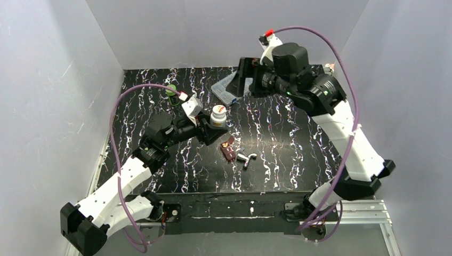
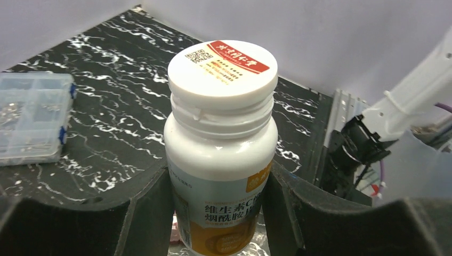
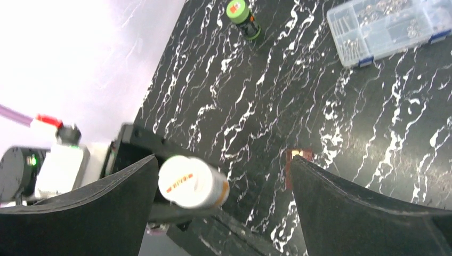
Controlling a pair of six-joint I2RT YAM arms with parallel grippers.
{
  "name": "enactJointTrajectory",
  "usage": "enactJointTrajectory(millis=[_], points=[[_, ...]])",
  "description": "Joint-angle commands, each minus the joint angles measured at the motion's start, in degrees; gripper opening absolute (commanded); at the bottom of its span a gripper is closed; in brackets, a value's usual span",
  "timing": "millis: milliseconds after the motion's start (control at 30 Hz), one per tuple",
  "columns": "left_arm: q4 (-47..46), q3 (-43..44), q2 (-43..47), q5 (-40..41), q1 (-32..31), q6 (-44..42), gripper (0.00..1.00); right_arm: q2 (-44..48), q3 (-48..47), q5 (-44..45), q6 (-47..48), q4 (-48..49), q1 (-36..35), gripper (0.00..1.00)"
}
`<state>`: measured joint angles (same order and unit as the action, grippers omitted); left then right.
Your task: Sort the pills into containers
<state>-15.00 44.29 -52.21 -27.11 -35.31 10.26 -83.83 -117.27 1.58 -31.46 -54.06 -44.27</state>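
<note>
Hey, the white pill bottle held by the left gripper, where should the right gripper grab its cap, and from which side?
Grip the cap across its round side wall, coming down from above. The bottle stands roughly upright in the left gripper, which clamps the body below the neck, so the cap's rim is free.

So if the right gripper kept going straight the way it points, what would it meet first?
Probably the white pill bottle in the left gripper; depth is unclear, so it might hit the table instead.
</note>
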Motion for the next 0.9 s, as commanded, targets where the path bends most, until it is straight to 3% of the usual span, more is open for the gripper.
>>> enactJointTrajectory(millis=[0, 133, 200, 300, 400, 867], points=[[-0.78, 3.99, -1.72, -8.16, -0.54, 0.36, 0.00, -7.30, -9.76, 7.13, 2.21, -1.37, -1.15, 0.98], [2.62, 7.71, -3.24, -7.12, -3.90, -1.18, 0.00, -12.84, -11.94, 13.15, 2.81, -0.94, -3.44, 0.98], [0.56, 10.02, -3.93, -5.34, -4.25, 4.18, 0.00, -11.58, -5.92, 19.41, 3.68, 2.30, -6.32, 0.98], [7.64, 15.43, -7.23, -4.83, -4.20, 6.52, 0.00, -9.78, -2.09, 27.49, 5.64, 4.50, -9.02, 0.98], [11.40, 15.79, -8.78, -6.99, -4.32, 5.73, 0.00, -11.30, -6.96, 31.77, 8.41, 4.58, -9.95, 0.98], [11.94, 13.66, -7.45, -5.03, -4.91, 4.77, 0.00, -13.50, -10.61, 31.26, 9.18, 2.38, -9.95, 0.98]])
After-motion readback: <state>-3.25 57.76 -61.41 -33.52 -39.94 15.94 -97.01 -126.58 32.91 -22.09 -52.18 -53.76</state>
